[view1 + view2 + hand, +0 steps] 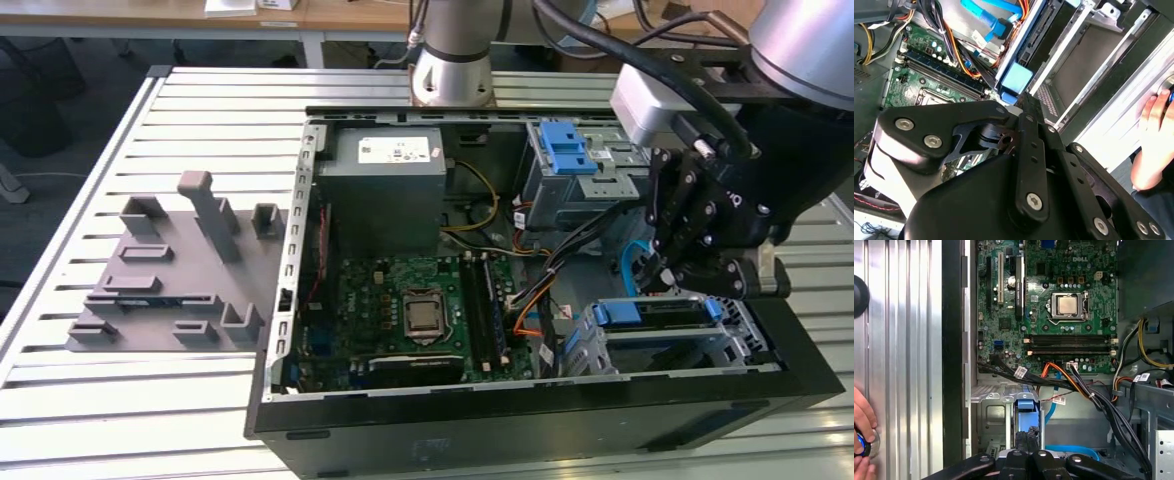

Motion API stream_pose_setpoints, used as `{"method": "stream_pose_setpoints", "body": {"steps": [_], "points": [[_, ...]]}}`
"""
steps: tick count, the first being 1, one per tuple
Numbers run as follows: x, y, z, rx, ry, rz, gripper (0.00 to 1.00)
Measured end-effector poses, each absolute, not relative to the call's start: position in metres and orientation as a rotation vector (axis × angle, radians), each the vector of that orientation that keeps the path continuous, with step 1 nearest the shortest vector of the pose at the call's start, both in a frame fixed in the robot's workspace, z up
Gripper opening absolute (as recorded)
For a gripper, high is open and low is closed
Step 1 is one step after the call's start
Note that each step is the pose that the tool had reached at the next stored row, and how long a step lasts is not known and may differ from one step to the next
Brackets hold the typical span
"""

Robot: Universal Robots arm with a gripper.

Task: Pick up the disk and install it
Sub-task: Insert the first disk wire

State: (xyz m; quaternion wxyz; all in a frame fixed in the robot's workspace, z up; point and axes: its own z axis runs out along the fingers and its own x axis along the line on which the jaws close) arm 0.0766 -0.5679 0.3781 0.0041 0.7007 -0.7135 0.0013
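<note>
Over the drive cage, exterior view: the pincer (663, 288) hangs low at the exterior view's right end of the open computer case (534, 425), with its tips just above the disk (654, 313).
Disk, exterior view: it sits inside the metal cage (747, 345) within the case, with its blue bracket on top.
Inside the case, exterior view: a green motherboard (400, 300) lies in the middle, with a grey metal box (387, 185) beyond it. A second blue-fronted bay (567, 150) sits further back.
Worktop, exterior view: the slatted metal worktop (200, 110) carries the case. A grey plastic tray (160, 290) with upright slots lies to the exterior view's left of the case, well apart from the pincer.
Pincer, first wrist view: it is narrow (1026, 436), the two black fingers drawn side by side with hardly a gap. The tips are right at the end of the blue bracket, and I cannot tell whether they press on it.
Disk, first wrist view: the blue end (1025, 407) stands in the cage, just beside a bundle of black and orange cables (1074, 382).
Hand, first wrist view: a person's hand (861, 415) rests on the slats outside the case wall, curled round a small dark round object.
Pincer, second wrist view: one black finger (1026, 102) reaches up to the blue tab of the disk (1016, 79).
Hand, second wrist view: the hand (1154, 125) is beyond the case's edge.
</note>
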Motion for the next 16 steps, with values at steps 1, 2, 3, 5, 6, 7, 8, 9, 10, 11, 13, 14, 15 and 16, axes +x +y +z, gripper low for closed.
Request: {"method": "stream_pose_setpoints", "body": {"steps": [1, 2, 3, 5, 6, 7, 8, 9, 10, 11, 13, 14, 15, 16], "points": [[0.079, -0.568, 0.378, 2.195, -2.235, 0.004, 0.11], [0.081, -0.568, 0.378, 2.195, -2.235, 0.004, 0.11], [0.084, -0.568, 0.377, 2.195, -2.235, 0.003, 0.11], [0.089, -0.568, 0.377, 2.195, -2.235, 0.003, 0.11], [0.092, -0.568, 0.377, 2.195, -2.235, 0.003, 0.11], [0.094, -0.568, 0.377, 2.195, -2.235, 0.003, 0.11], [0.096, -0.568, 0.377, 2.195, -2.235, 0.002, 0.11], [0.099, -0.568, 0.377, 2.195, -2.235, 0.002, 0.11], [0.101, -0.568, 0.377, 2.195, -2.234, 0.002, 0.11], [0.103, -0.568, 0.377, 2.195, -2.234, 0.002, 0.11], [0.107, -0.568, 0.377, 2.194, -2.234, 0.001, 0.11], [0.110, -0.568, 0.377, 2.194, -2.234, 0.001, 0.11], [0.112, -0.568, 0.377, 2.194, -2.234, 0.001, 0.11], [0.114, -0.568, 0.377, 2.194, -2.234, 0.001, 0.11]]}}
